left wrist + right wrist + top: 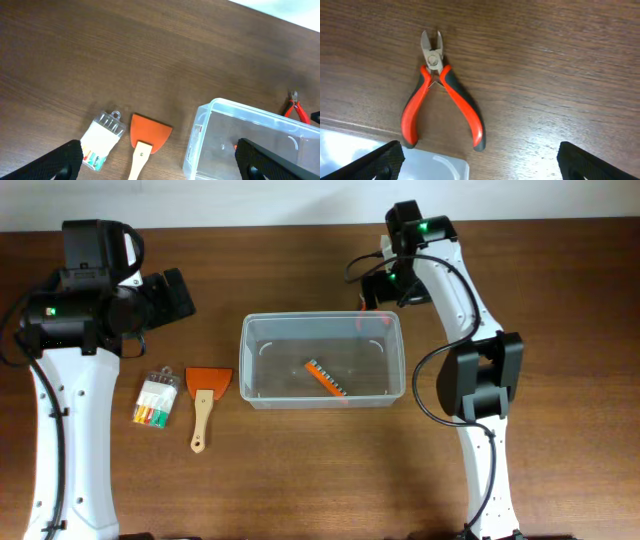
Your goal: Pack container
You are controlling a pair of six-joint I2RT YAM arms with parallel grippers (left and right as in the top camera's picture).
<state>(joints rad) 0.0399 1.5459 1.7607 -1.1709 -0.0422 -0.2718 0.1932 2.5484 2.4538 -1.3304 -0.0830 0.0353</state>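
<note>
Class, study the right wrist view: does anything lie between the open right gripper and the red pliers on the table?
Nothing visible does. The pliers lie uncovered on the table, framed by the open fingers of the right gripper. A corner of the container sits beside the handle tips, not over them.

Both wrist views crop the container (197,142); its orange item (326,377) is perhaps a screwdriver bit holder.

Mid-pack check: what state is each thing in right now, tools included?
Container: upright, no lid, holds one orange-black item.
Scraper: flat on table, outside container.
Clear pack: flat on table beside scraper, outside container.
Pliers: on table behind container, handles spread.
Left tool: open, empty.
Right tool: open, empty, over pliers.
</note>
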